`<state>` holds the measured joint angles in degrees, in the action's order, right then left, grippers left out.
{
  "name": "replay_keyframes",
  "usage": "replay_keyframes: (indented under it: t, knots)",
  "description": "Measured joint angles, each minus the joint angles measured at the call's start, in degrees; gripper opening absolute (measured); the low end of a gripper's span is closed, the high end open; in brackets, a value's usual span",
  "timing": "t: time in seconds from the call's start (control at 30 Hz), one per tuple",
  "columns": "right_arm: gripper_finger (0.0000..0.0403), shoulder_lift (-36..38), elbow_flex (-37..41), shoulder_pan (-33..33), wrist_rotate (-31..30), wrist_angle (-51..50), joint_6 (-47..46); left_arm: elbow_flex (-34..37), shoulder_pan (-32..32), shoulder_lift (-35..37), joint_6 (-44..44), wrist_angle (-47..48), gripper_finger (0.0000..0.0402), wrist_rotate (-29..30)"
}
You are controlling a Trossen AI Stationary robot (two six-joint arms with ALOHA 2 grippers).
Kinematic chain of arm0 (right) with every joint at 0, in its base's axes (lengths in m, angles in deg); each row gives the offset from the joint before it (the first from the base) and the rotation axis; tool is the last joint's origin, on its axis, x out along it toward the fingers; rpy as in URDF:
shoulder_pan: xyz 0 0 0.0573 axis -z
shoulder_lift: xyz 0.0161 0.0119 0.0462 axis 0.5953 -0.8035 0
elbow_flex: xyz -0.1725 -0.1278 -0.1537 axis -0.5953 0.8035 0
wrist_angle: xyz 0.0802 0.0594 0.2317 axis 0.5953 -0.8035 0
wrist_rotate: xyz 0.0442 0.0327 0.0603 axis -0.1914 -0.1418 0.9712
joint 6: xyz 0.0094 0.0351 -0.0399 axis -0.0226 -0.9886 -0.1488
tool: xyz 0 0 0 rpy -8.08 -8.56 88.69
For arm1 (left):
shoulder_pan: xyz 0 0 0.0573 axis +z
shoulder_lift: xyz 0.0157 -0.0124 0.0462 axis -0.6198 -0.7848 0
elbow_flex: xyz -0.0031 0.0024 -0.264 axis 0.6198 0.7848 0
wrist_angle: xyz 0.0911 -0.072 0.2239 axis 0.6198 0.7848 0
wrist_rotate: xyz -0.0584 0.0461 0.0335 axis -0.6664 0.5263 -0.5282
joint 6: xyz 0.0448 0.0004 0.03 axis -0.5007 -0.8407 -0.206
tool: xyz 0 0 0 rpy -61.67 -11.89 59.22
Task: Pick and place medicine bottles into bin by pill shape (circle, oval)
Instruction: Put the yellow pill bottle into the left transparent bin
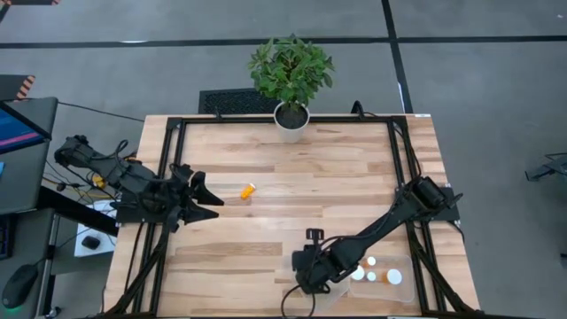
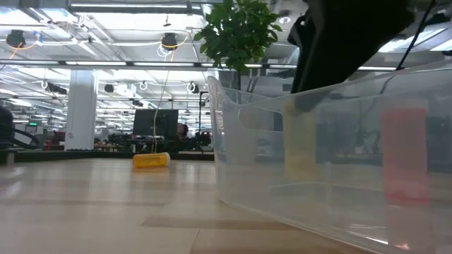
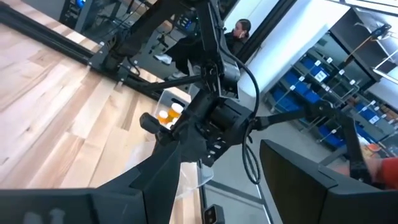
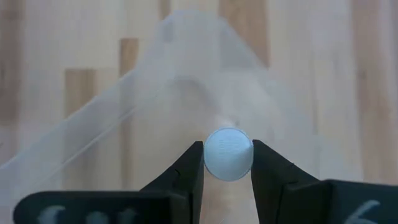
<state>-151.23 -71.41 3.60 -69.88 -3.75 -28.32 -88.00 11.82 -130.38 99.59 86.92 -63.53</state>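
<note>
- The pale wooden plank table (image 1: 292, 177) with its black metal frame fills the high view; a green leafy plant in a white pot (image 1: 291, 80) stands at the middle of its far edge
- The right arm reaches from the table's right side toward the near edge, over the left end of a clear plastic bin (image 1: 379, 276) that sits at the near right corner
- The left arm rests at the table's left edge, well apart from the bin; its left gripper (image 1: 205, 197) points toward the table's middle with the dark fingers spread and nothing between them
- The right gripper (image 4: 228, 163) hangs above the bin's clear rim; its two dark fingertips are clamped on the round pale cap of a medicine bottle (image 4: 228, 154), seen end-on in the right wrist view
- Inside the bin the high view shows several small bottles, seen as white caps (image 1: 372, 262) and one orange one (image 1: 393, 277); the low view shows blurred yellowish (image 2: 300, 141) and reddish (image 2: 404, 155) shapes through the wall, too vague to tell apart
- A small amber-orange medicine bottle with a white cap (image 1: 248, 190) lies on its side on the bare wood near the table's middle, near the left gripper's fingertips and apart from them
</note>
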Motion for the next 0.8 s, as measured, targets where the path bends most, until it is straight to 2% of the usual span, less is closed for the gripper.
replay_keyframes:
  t: [0.1, 0.8]
  knots:
    - [0.0108, 0.29, 0.02, 0.03, -2.64, -0.79, -0.84, 0.00, 0.00, 0.00, -0.01, 0.12, 0.0212, 0.02]
    - [0.0108, 0.15, 2.29, -0.09, -1.14, -1.04, -0.28, 0.02, 0.00, 0.00, 1.05, 1.29, 0.0212, 0.42]
